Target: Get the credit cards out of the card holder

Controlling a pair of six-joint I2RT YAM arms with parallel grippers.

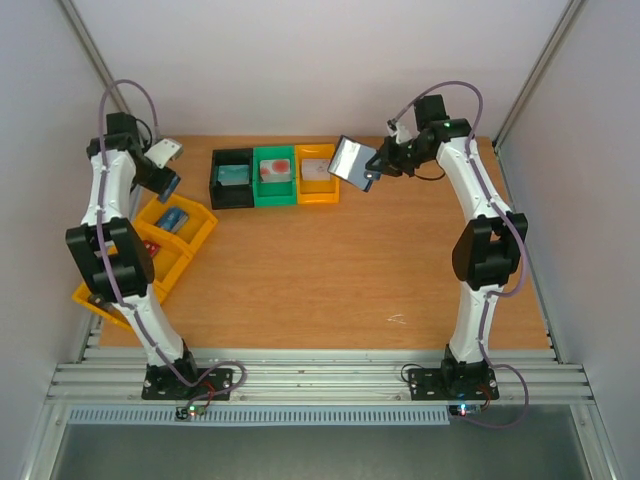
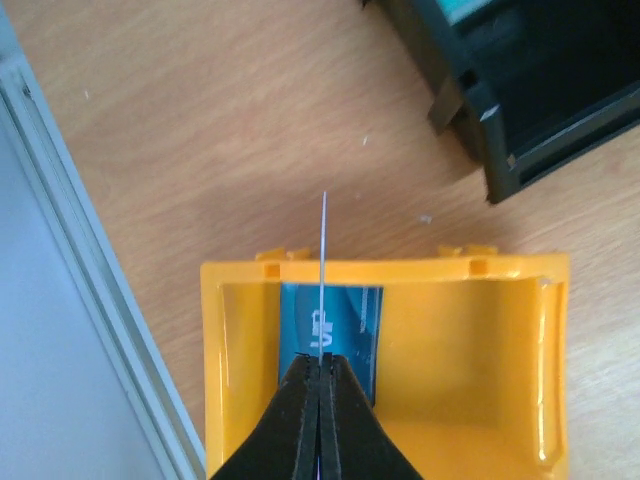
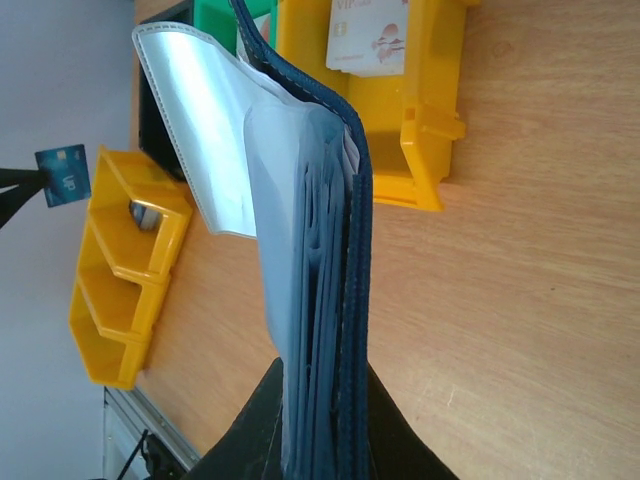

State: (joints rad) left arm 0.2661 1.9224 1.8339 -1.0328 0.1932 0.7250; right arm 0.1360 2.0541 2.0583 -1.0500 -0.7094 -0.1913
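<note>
Left tool (image 2: 322,368) pinches card (image 2: 323,240) above yellow bin (image 2: 450,268); black bin (image 2: 520,130) beyond.

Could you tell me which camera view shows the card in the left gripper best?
The right wrist view: the held card shows its blue face there. The left wrist view shows only its thin edge, sticking out of the left gripper. The top view shows it small.

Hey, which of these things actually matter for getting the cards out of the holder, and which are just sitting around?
Job:
card holder
blue card in the left fingers
pale card in the orange bin

Lying about:
orange bin
black bin
green bin
yellow bins
</note>
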